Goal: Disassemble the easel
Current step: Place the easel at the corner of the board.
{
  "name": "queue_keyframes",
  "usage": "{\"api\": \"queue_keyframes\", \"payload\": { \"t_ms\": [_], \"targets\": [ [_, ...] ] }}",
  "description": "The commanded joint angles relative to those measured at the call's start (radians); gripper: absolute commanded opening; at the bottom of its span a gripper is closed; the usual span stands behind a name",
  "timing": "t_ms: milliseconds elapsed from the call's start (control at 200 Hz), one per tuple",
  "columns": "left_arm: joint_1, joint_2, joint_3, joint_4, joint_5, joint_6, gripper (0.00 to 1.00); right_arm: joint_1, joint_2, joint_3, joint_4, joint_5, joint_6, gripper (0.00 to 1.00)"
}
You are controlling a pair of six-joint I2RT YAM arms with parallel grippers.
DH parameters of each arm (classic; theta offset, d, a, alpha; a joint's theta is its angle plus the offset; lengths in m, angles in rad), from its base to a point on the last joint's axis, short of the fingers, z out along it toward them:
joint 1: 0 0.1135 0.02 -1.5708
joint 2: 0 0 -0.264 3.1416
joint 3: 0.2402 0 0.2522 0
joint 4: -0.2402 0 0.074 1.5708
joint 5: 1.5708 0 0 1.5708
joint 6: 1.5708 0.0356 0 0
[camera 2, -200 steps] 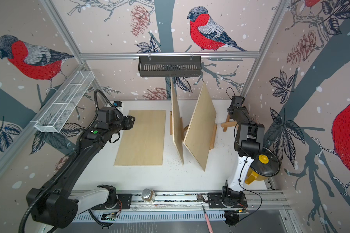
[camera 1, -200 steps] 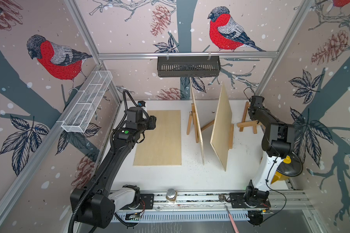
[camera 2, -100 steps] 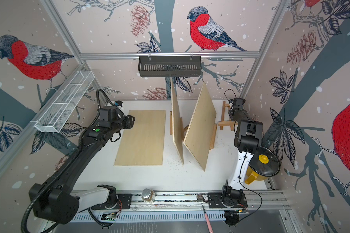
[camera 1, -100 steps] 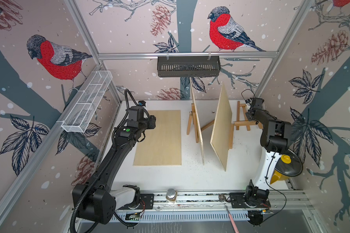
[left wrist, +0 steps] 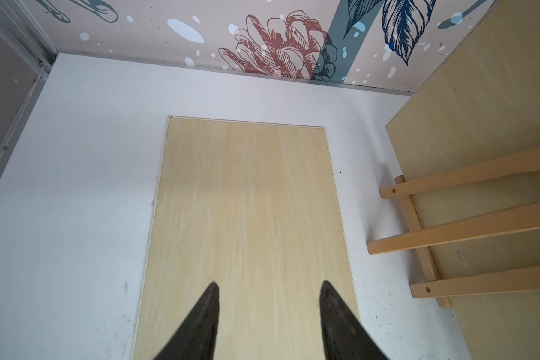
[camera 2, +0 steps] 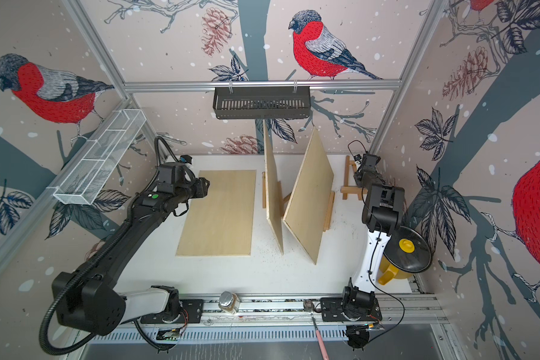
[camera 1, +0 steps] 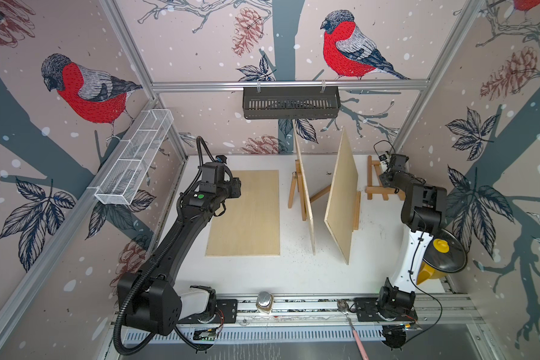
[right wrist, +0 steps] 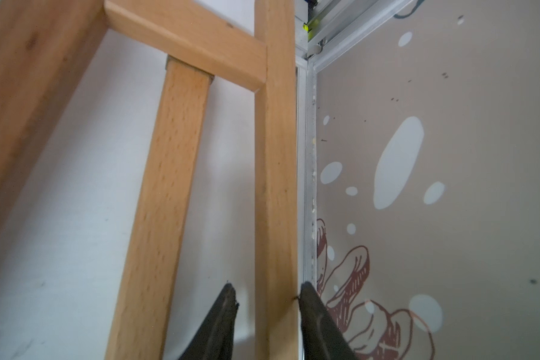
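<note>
Your right gripper sits at the far right corner, jaws loosely astride one rail of the bare easel: one finger touches it, the other stands clear. Your left gripper hovers half-spread and empty above the flat board on the left.

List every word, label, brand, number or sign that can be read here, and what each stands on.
No readable text in any view.
Green dot on the left arm: plain, no lettering.
Jar on the front rail: any label too small to read.
Circuit board under the rail: print too small to read.
Flat board, easel frame, wallpaper: unmarked wood and bird pictures only.
</note>
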Motion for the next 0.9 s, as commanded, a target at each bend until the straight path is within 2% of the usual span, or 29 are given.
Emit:
{"api": "queue_keyframes", "payload": {
  "t_ms": [0,300,450,610,680,765,895],
  "targets": [
    [0.002,0.011,0.016,0.006,0.034,0.005,0.51,-0.002,-0.010,0.002,0.019,-0.033,0.033,0.39],
    [0.002,-0.028,-0.004,0.037,0.039,-0.012,0.48,0.013,-0.161,0.020,0.030,-0.159,0.154,0.43],
    [0.002,-0.052,-0.004,0.053,0.020,0.003,0.48,0.032,-0.218,0.079,-0.016,-0.224,0.250,0.44],
    [0.002,-0.062,0.043,0.051,0.024,0.016,0.47,0.101,-0.198,0.260,-0.227,-0.157,0.387,0.47],
    [0.002,-0.056,0.085,0.032,0.031,0.010,0.47,0.120,-0.203,0.302,-0.281,-0.165,0.457,0.47],
    [0.003,-0.061,0.122,0.020,0.043,-0.004,0.47,0.135,-0.253,0.270,-0.277,-0.199,0.520,0.47],
    [0.003,-0.070,0.151,0.005,0.059,-0.031,0.47,0.137,-0.399,0.105,-0.211,-0.256,0.597,0.47]
  ]
}}
